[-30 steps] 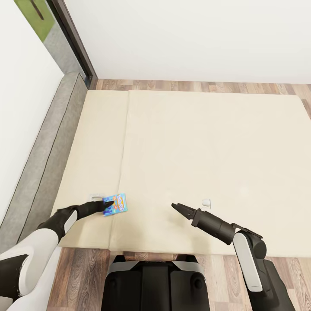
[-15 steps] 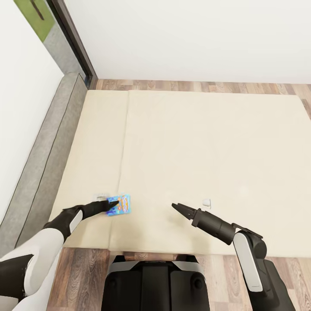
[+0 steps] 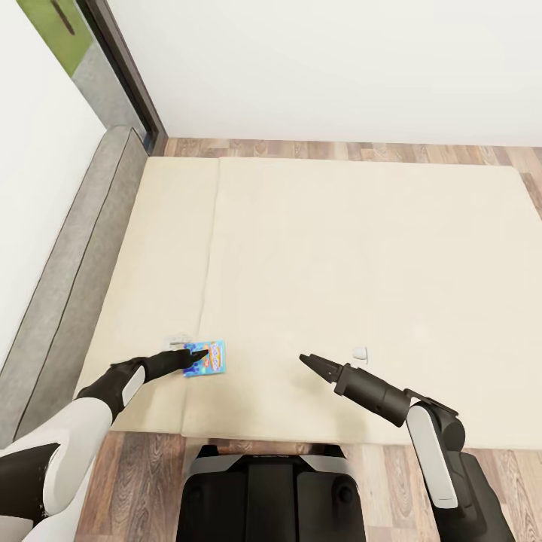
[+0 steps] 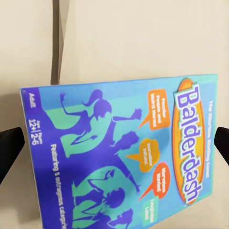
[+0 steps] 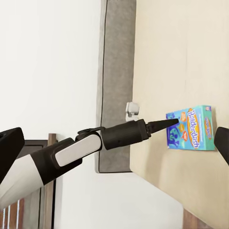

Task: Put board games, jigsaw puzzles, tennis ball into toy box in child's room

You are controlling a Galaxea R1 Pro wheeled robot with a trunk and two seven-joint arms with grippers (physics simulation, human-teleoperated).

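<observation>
From the head view the left gripper holds the flat blue printed cardboard board game above the matte cream bed, while the left wrist view shows its fingers on either side of the box's glossy cover, so I judge it should keep its grip and carry the box on, and the right wrist view shows that arm tapering to the box, whereas the right gripper looks open, empty.

In the left hand, the blue board game above the bed carries the only readable print. Its cover shows the title "Balderdash" in purple-edged white letters on an orange oval, with "The Hilarious Bluffing Game" in small letters beside it, only partly legible. Near the corner nearest the left hand stand "Adult" and "12+ | 2-6". A line starting "Featuring 5 outrageous categories" runs along the side. Words in the orange speech bubbles are blurred but mostly readable.
</observation>
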